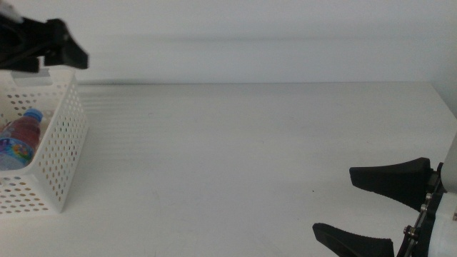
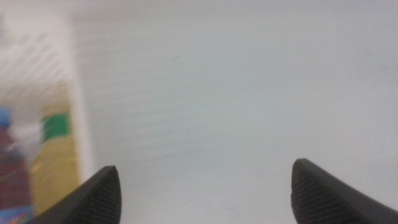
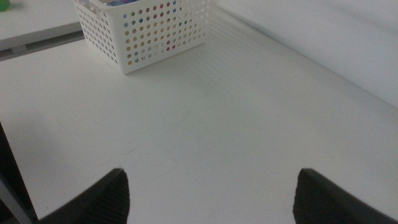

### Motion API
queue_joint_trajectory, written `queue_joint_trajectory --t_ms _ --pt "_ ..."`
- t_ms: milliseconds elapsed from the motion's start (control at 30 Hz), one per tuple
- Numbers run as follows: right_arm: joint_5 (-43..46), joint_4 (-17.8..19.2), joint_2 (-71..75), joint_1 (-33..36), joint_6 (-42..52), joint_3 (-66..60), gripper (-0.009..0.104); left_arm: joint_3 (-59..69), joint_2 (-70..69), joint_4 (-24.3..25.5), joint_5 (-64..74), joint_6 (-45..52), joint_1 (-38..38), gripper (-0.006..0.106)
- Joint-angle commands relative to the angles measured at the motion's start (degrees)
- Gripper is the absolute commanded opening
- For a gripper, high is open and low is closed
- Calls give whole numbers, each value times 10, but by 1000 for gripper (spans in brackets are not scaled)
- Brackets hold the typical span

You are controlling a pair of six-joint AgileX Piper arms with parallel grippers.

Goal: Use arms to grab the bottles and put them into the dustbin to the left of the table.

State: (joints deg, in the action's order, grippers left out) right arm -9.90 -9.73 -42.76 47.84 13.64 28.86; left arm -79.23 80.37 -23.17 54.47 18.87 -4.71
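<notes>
Lying in the perforated white dustbin (image 1: 61, 153), a blue-capped bottle (image 1: 23, 132); both end effectors released.

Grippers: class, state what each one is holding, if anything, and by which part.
Nothing is held. The left gripper is open above the dustbin; the right gripper is open over the bare table.

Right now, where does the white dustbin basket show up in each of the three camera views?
Middle view: the dustbin sits at the left edge, a blue-capped bottle lying inside, the left gripper above it.
Left wrist view: blurred, its white wall lies along the left side, with bottles behind.
Right wrist view: the dustbin stands at the top, left of centre.
Shared landmark: the perforated side wall on the white table.
</notes>
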Motion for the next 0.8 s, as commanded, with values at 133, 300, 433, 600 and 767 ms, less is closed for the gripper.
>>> queue_joint_trajectory --t_ms 133,300,433,600,767 --pt "40 0 3 0 5 14 70 -9 -76 -31 -46 42 102 89" --pt "40 0 3 0 5 14 70 25 -98 -13 -134 43 220 89" --pt "40 0 3 0 5 14 70 106 -140 47 -270 -3 298 89" --pt "40 0 3 0 5 14 70 185 -198 141 -349 -132 332 89" --pt "40 0 3 0 5 14 70 207 -232 216 -344 -189 331 89"
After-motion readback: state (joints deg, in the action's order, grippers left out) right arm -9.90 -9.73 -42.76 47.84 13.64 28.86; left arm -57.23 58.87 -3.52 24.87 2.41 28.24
